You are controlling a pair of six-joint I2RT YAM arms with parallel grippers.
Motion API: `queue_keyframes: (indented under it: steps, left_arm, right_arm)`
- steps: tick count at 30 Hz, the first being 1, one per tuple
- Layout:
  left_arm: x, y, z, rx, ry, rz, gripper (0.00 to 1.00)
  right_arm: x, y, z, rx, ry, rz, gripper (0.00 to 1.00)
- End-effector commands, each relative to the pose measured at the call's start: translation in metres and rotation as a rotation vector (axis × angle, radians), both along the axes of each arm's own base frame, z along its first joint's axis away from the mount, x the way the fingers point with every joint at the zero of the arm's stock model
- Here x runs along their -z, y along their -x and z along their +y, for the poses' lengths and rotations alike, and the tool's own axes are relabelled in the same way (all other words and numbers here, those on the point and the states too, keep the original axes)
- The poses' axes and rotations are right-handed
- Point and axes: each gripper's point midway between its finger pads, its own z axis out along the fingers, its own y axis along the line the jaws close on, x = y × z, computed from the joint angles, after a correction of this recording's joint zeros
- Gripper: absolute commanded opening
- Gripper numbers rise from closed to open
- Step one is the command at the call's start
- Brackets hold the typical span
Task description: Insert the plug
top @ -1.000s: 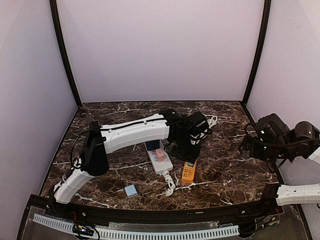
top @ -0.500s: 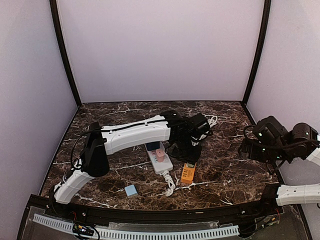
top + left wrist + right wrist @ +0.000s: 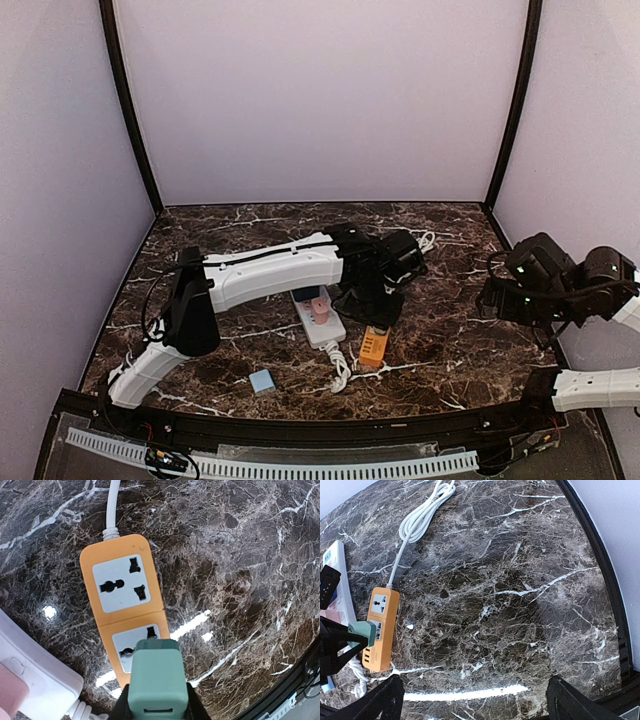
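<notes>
Marble counter (image 3: 240, 555): seating the green plug (image 3: 157, 675).
Left end effector (image 3: 158, 711) clamps it over the second socket of the orange power strip (image 3: 122, 580); right end effector (image 3: 475, 700) gapes empty. Next, likely: press straight down.

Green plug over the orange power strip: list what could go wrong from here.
1. The green plug, held by the left gripper, hides much of the lower socket of the orange strip, so pin alignment cannot be checked; a skewed push may jam.
2. The orange strip lies unheld on the table, the right gripper open and far off; pressing could slide it.
3. The white power strip lies close beside; the gripper might bump it.
</notes>
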Motion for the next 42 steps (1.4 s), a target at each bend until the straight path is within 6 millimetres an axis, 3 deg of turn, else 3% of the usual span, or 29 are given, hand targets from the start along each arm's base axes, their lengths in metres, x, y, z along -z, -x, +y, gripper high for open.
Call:
queue_keyframes:
  steps: [1,6,24,28,42]
  left_arm:
    - [0.020,0.001,0.035,0.030,-0.185,-0.019,0.01]
    - [0.023,-0.004,0.048,0.045,-0.242,-0.038,0.01]
    - [0.038,0.000,0.038,0.050,-0.213,0.003,0.01]
    - [0.041,0.002,0.039,0.059,-0.226,0.007,0.01]
    - [0.041,0.010,0.037,0.042,-0.205,0.053,0.01]
  right_arm:
    - [0.002,0.000,0.000,0.003,-0.008,-0.001,0.99]
    - [0.002,0.000,0.000,0.000,0.000,0.000,0.99]
    - [-0.009,-0.007,0.002,-0.009,0.012,-0.033,0.99]
    - [-0.023,-0.011,0.001,-0.021,0.026,-0.070,0.99]
    - [-0.103,-0.034,0.004,-0.105,0.094,-0.264,0.99]
